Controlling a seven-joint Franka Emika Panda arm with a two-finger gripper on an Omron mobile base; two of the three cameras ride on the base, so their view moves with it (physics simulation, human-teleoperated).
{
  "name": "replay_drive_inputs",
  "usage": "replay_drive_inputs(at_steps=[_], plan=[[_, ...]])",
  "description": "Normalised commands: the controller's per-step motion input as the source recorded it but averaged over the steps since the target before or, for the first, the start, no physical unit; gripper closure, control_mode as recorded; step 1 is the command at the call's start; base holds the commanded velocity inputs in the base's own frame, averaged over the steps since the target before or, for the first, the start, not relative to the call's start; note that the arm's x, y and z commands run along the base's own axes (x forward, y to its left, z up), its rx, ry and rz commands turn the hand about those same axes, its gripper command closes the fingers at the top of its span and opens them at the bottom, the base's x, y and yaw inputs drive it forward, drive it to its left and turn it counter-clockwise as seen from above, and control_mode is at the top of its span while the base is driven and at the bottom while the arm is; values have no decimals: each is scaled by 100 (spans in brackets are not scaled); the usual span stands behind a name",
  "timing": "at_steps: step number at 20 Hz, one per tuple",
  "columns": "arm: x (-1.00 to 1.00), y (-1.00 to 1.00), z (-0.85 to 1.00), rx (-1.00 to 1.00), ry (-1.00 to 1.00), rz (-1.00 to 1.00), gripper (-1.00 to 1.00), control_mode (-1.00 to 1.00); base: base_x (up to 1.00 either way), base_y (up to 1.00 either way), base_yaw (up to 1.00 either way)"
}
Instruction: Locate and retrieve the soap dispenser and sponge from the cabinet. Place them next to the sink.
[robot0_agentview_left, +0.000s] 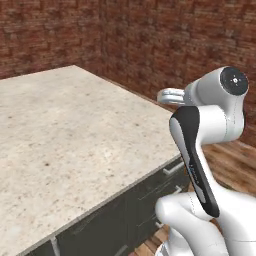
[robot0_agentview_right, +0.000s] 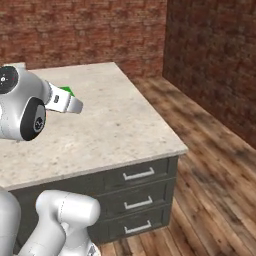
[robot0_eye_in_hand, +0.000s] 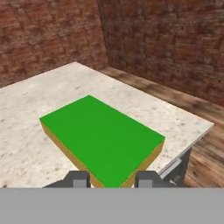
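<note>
Two dark fingertips of the gripper are pinching the sponge by its near end, green side up, and holding it above the speckled tabletop, w/ brick walls behind.

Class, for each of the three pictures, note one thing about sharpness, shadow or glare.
Left base view: countertop unevenly lit, soft patches of glare. Right base view: drawer fronts shaded under the counter edge. Hand view: sponge flat bright green, no highlights, edges slightly soft.

A speckled stone countertop tops dark drawers, with brick walls and wooden floor.
</note>
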Motion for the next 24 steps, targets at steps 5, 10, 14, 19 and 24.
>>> replay_drive_inputs(at_steps=[5, 10, 14, 19, 24], plan=[[0, 0, 0, 0, 0, 0, 100, 100, 0, 20, 50], [0, 0, 0, 0, 0, 0, 100, 100, 5, 30, 44], [0, 0, 0, 0, 0, 0, 100, 100, 26, 33, 32], [0, 0, 0, 0, 0, 0, 100, 100, 19, 27, 15], [0, 0, 0, 0, 0, 0, 100, 100, 45, 31, 3]])
